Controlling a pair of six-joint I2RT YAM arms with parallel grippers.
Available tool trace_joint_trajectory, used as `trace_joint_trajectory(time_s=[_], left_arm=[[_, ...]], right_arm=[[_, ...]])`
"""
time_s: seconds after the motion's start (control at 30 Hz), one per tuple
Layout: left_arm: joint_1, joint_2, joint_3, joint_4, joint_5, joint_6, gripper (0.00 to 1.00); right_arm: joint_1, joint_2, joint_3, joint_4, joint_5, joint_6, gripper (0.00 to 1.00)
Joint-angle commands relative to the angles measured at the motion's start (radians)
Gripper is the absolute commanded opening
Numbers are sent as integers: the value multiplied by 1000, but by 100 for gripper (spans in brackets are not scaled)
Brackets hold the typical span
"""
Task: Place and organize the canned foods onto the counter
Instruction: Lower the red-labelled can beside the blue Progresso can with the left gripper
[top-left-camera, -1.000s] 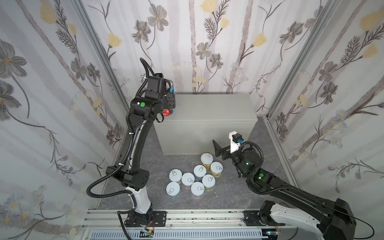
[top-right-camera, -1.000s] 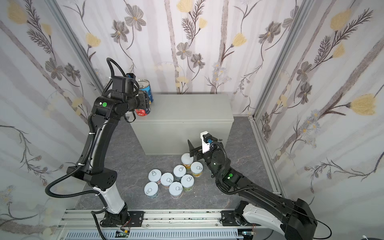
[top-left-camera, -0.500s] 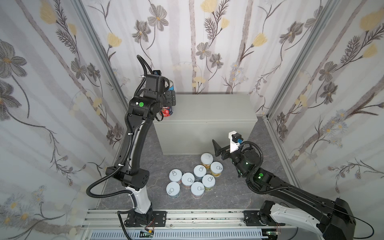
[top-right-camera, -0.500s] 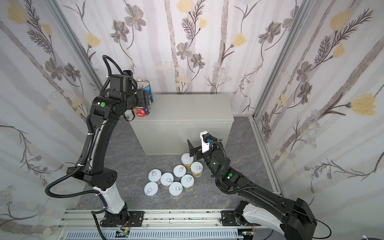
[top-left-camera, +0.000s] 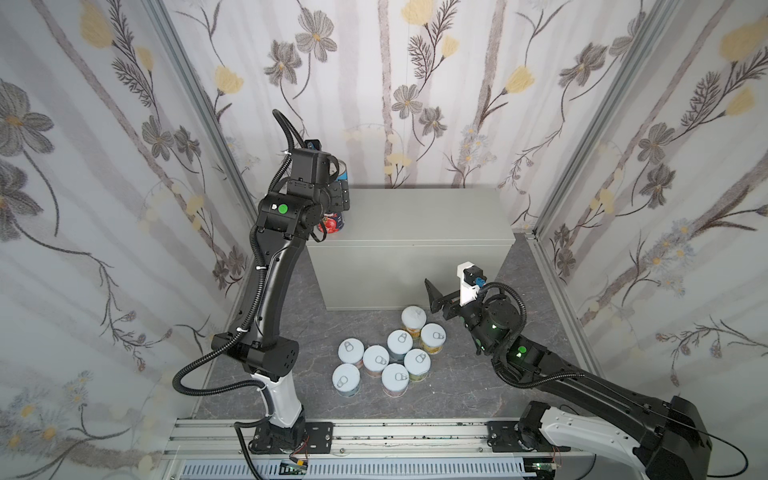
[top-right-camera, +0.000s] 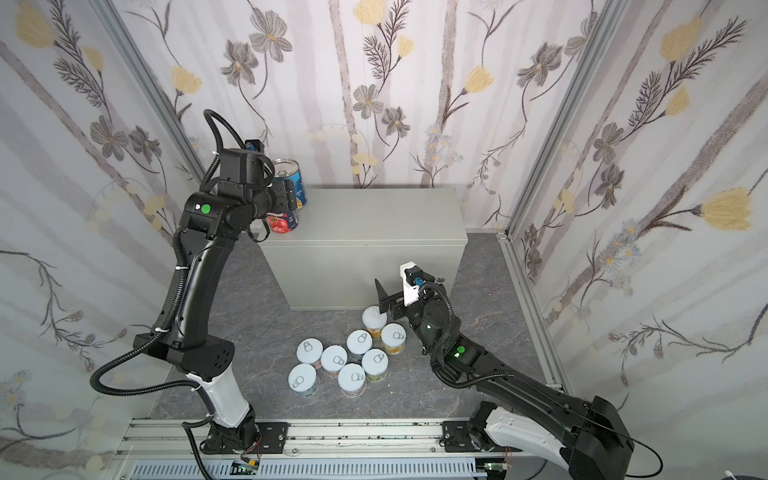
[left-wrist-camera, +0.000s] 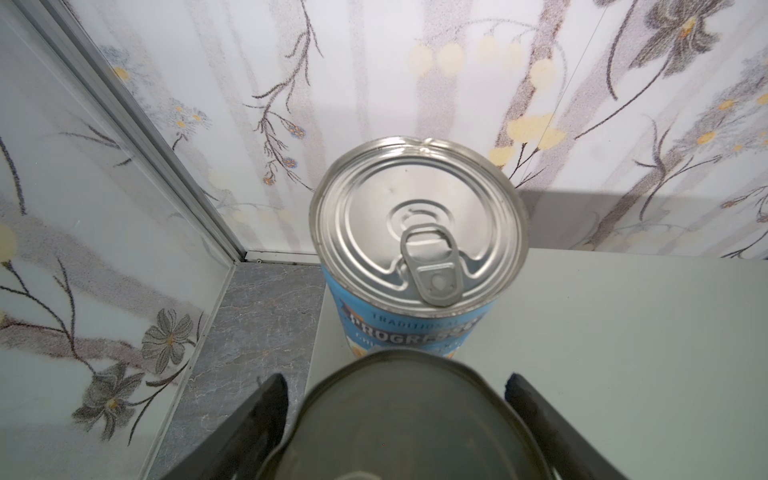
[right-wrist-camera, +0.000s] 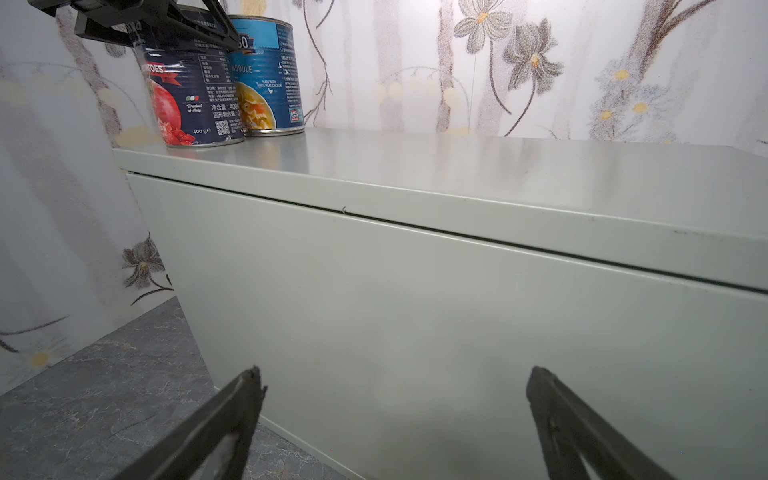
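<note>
Left pincer (left-wrist-camera: 395, 384) seemingly straddles tomato can (top-right-camera: 283, 222)

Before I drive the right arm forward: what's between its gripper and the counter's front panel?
Nothing: in the right wrist view the open right gripper faces the counter across empty air, with only dark floor below.

Floral walls (top-left-camera: 415, 83), dark marbled floor (top-left-camera: 457, 386), alu rail (top-left-camera: 395, 432) up front.
</note>
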Motion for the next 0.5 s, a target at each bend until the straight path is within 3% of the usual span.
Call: trace_joint_trajectory(time_s=[0.0, 0.47], left_arm=[[1, 4, 7, 30, -2, 1, 82], [-1, 8, 10, 52, 80, -45, 83]], right_arm=[[-1, -3, 4, 6, 16, -9, 100], [-1, -7, 0, 0, 20, -7, 100]])
